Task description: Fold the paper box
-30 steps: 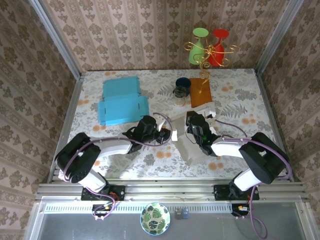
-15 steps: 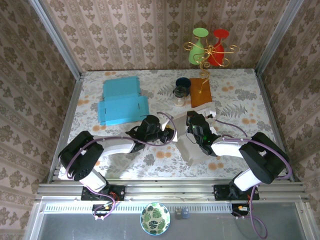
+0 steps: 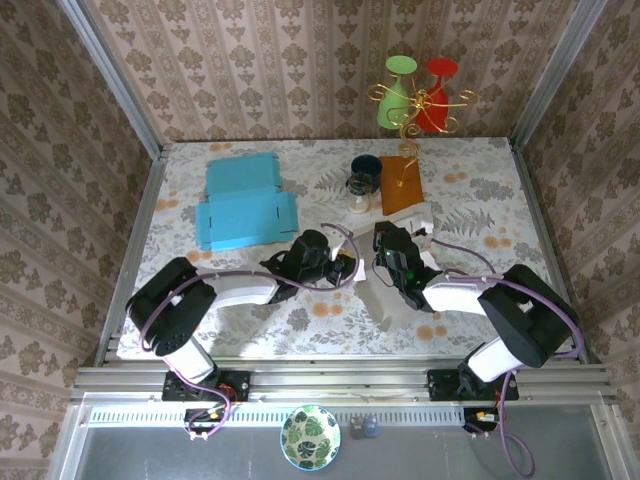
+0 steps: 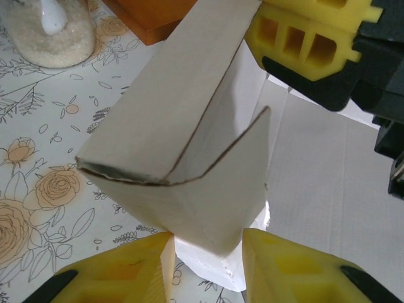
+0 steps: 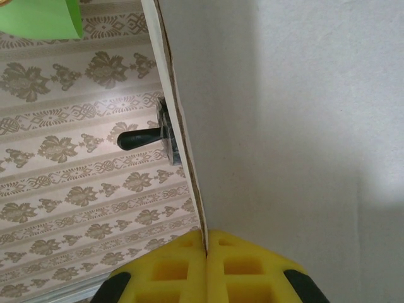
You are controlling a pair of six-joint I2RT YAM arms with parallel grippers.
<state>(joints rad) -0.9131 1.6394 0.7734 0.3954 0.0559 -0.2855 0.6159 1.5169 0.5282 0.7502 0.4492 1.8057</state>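
Box of white card sits just off the tabletop's centre, toward 4 o'clock, partly folded (one flap stands up in a V). Your right hand is clamped on a panel edge at the box's 12 o'clock side, pads pressed onto the card. Your left hand meets it from 9 o'clock, fingers narrowly apart astride a folded corner; you cannot tell whether they pinch. Blue sheets lie at 10 o'clock.
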